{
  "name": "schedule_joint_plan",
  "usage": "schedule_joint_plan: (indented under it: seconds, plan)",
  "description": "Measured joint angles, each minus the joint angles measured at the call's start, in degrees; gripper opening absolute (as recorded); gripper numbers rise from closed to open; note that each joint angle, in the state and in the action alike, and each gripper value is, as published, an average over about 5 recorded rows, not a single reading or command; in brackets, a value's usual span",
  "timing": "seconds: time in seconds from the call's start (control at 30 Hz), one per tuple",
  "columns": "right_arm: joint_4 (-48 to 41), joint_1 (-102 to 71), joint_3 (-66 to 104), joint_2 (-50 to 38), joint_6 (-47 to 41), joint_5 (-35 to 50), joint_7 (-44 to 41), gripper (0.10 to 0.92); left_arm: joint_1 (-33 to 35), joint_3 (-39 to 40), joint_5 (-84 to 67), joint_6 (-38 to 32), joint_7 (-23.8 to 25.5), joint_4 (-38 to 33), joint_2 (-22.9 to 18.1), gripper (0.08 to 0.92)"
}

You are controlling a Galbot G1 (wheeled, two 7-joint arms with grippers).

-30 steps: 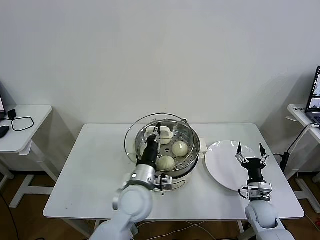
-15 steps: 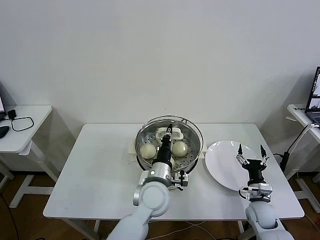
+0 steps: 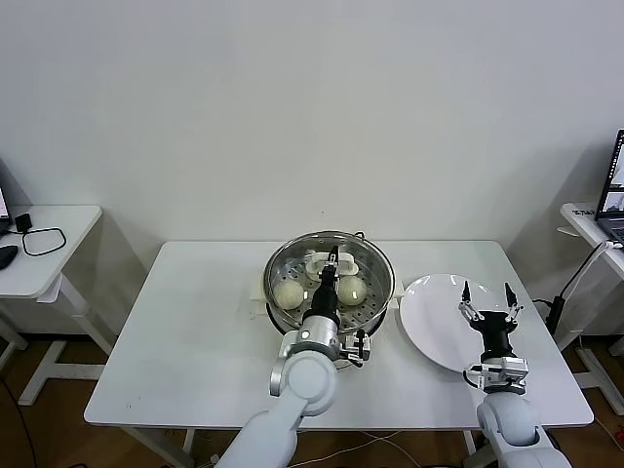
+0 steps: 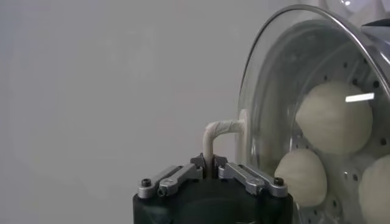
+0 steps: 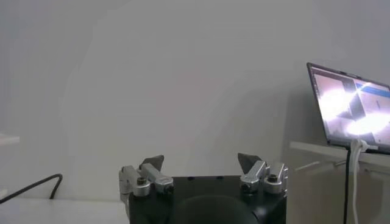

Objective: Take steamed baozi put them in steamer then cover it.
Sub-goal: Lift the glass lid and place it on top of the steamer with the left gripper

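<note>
With the baozi (image 3: 289,293) already in the steamer (image 3: 330,283) mid-desk, the left end effector (image 3: 332,263), clamped on the cover's (image 4: 286,79) handle (image 3: 328,260), looks about to seat and release it, while the right end effector (image 3: 487,295) waits open above the plate (image 3: 429,312).

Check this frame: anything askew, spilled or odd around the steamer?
Nothing stands out. The cover sits roughly level over the steamer, left claw shut on its white handle. Baozi are inside on the tray, none spilled. The plate is bare; right claw is open above it.
</note>
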Motion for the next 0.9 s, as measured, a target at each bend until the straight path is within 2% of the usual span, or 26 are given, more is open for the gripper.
schedule_joint_plan:
  seconds: [0.9]
  plan:
    - [-0.3, 0.3, -0.33, 0.23, 0.18, -0.25, -0.24, 0.823, 0.35, -1.5, 0.51, -0.72, -1.32, 2.67, -0.43, 0.186]
